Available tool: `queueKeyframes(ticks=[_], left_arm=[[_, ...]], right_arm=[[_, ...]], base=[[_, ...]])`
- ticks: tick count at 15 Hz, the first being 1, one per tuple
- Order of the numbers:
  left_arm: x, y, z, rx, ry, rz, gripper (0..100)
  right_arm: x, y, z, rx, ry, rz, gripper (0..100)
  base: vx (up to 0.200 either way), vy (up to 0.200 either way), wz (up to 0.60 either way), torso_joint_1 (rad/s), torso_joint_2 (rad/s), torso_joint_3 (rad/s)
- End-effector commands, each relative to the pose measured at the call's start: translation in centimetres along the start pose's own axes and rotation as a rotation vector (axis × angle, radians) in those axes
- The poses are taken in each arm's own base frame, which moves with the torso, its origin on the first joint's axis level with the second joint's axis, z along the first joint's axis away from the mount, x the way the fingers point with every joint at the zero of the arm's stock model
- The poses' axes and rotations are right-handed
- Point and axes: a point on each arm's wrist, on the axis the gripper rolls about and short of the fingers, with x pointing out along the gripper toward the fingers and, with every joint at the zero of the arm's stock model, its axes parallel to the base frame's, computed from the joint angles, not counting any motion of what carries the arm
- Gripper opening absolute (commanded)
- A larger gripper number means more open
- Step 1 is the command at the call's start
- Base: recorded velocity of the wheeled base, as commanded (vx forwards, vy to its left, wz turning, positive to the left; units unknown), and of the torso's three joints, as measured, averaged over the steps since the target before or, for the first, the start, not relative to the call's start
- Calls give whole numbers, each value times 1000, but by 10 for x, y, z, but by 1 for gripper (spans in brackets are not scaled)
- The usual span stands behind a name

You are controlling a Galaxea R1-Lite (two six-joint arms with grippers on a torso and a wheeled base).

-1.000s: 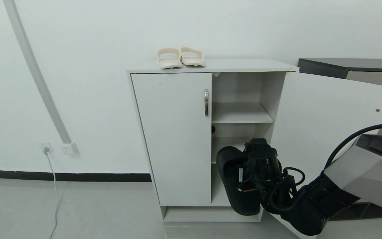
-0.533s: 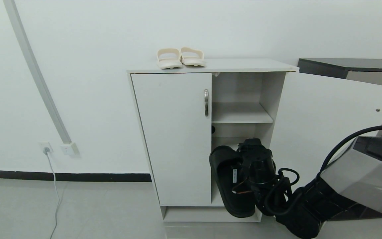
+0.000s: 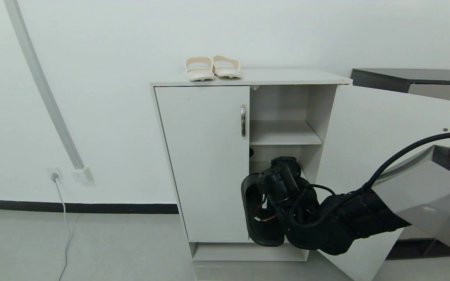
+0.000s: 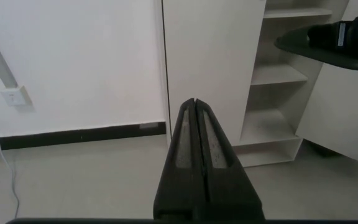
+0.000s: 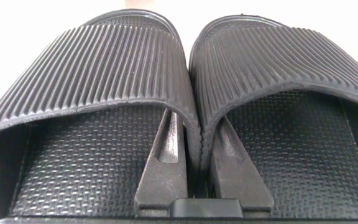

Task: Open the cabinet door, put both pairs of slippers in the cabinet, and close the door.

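Swinging left from a second ago, the right gripper point(image 5: 196, 134) carries the black slippers point(image 3: 248, 212) into the lower opening of the cabinet point(image 3: 203, 164), its fingers clamped on their two inner walls. The pair is held roughly level beside the closed left door. Beige slippers point(image 3: 213, 68) rest on the cabinet top, and the left gripper point(image 4: 194, 146) hangs pressed closed and empty, facing the cabinet.

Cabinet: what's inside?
Shelves in the open right half; black slippers, held by the right gripper, at the lower opening. Closed left door hides the rest.
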Motion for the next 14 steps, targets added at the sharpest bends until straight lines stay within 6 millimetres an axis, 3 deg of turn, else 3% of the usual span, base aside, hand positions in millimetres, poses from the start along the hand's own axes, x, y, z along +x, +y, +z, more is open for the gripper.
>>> queueKeyframes(ticks=[1, 5, 12, 14], left_arm=[[0, 0, 0, -2, 2, 0, 0], [0, 0, 0, -3, 2, 2, 0], [0, 0, 0, -3, 2, 2, 0], [0, 0, 0, -5, 2, 2, 0]], right_arm=[[2, 3, -1, 2, -2, 1, 0], [4, 4, -8, -14, 4, -16, 0], [6, 4, -11, -19, 6, -24, 0], [9, 5, -16, -27, 16, -27, 0]], base=[[0, 0, 0, 0, 0, 0], [0, 0, 0, 0, 0, 0], [0, -200, 0, 2, 1, 2], [0, 0, 0, 0, 0, 0]])
